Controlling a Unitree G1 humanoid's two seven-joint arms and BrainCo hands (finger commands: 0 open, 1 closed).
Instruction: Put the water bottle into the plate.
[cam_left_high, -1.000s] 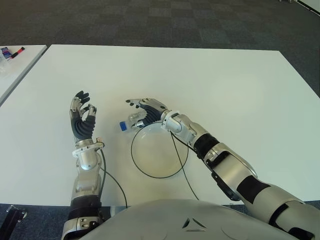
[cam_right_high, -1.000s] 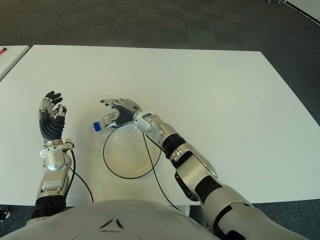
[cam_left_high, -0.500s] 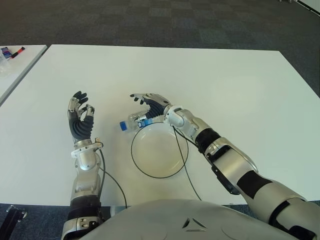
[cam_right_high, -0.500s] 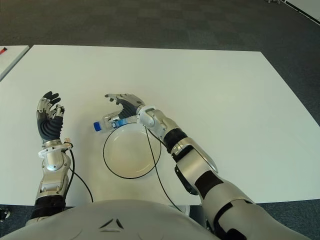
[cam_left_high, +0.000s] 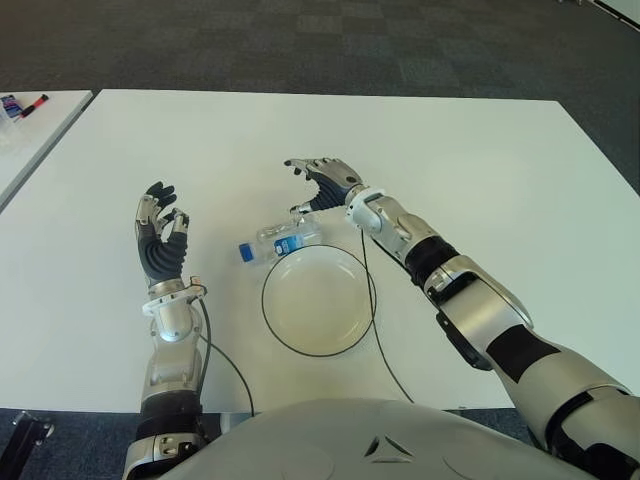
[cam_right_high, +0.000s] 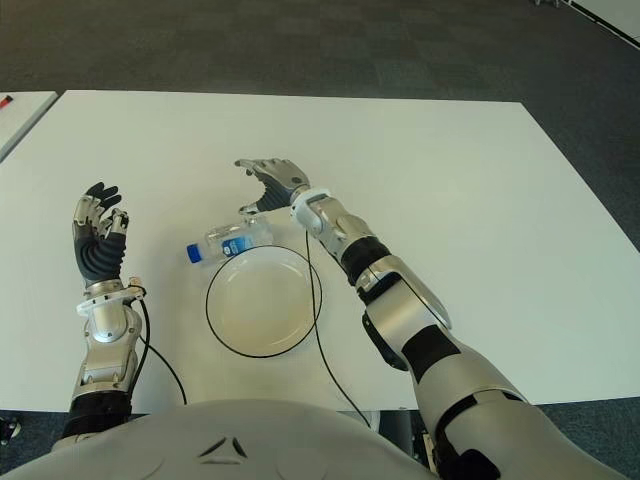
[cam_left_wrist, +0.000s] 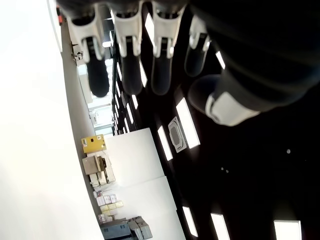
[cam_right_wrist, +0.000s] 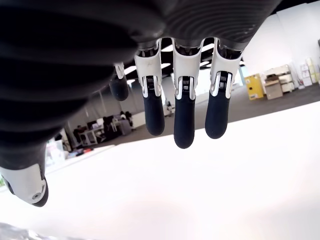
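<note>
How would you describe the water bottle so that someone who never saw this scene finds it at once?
Look at the white table, then at the round plate near the robot's edge. Just beyond the plate's far-left rim lies the water bottle, on its side outside the plate. It is clear plastic with a blue cap pointing towards the left hand.

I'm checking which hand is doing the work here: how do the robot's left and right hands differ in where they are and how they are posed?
The right hand reaches out over the table just beyond the water bottle, palm down; the left hand shows well to the bottle's left, upright, fingers pointing up. The right is nearer the plate than the left. Both are open and hold nothing.
</note>
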